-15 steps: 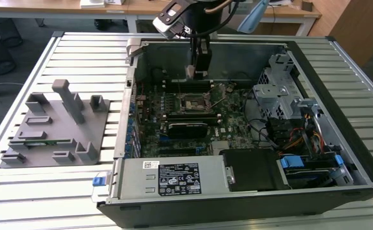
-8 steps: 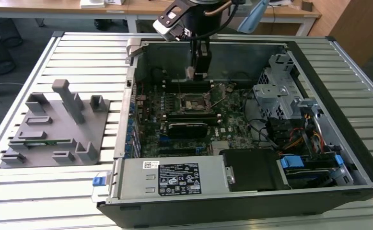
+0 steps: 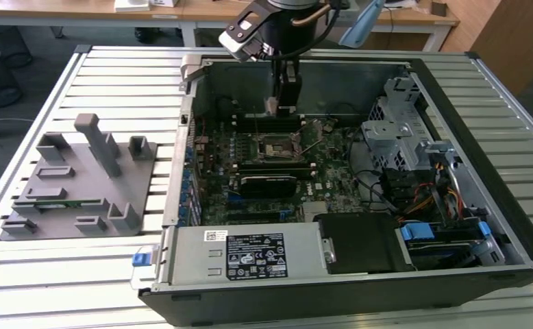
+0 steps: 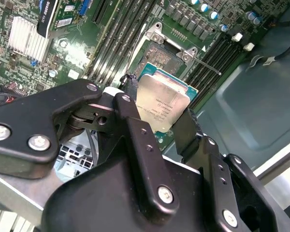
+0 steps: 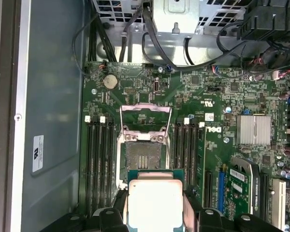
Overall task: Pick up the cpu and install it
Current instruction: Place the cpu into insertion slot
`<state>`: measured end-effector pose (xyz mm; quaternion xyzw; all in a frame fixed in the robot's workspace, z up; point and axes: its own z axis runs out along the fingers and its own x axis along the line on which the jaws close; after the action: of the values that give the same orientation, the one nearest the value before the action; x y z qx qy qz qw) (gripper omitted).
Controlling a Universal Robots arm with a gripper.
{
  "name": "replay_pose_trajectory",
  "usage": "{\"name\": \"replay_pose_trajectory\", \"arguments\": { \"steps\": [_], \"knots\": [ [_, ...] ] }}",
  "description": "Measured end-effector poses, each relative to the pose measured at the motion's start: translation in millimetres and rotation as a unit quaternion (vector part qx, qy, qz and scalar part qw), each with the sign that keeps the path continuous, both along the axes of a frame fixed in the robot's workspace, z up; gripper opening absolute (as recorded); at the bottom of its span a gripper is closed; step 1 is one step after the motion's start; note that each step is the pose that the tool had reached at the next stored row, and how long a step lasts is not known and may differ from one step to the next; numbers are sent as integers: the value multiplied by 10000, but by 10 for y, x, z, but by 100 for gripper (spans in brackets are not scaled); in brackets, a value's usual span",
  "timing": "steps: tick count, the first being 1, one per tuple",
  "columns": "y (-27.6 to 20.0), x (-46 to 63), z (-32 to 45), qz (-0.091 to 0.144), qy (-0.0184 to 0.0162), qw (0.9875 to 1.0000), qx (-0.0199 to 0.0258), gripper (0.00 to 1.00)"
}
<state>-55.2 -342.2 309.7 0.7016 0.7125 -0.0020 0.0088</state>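
The gripper is about half open on the cpu, its two dark fingers pressing opposite edges of the chip, silvery top facing the wrist cameras. In the exterior view the gripper hangs inside the open case, with the cpu clear of the board and touching nothing but the fingers.

Below the gripper lies the socket, not squarely under the chip: in the first wrist view the cpu's far edge just overlaps the socket's near edge. The socket's metal frame is swung open on the side away from the gripper, and its contact field is bare. The thin lever stands out beside it. Memory slots flank the socket on both sides, and the rest of the motherboard spreads outward from there.

By my reading, the pick-up is done and the step in hand is carrying the chip over for seating. Seating would call for centring the cpu over the socket, matching its orientation, and lowering it flat without scraping the contacts. I cannot tell whether its corners now match the socket's.
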Motion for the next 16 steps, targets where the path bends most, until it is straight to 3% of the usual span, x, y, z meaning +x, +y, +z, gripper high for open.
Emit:
{"name": "replay_pose_trajectory", "arguments": {
  "steps": [5, 16],
  "knots": [
    [0, 0, -49, 0, 0, 10000, 0, 54],
    [6, -1, -247, 37, 0, 10000, -4, 54]
  ]
}}
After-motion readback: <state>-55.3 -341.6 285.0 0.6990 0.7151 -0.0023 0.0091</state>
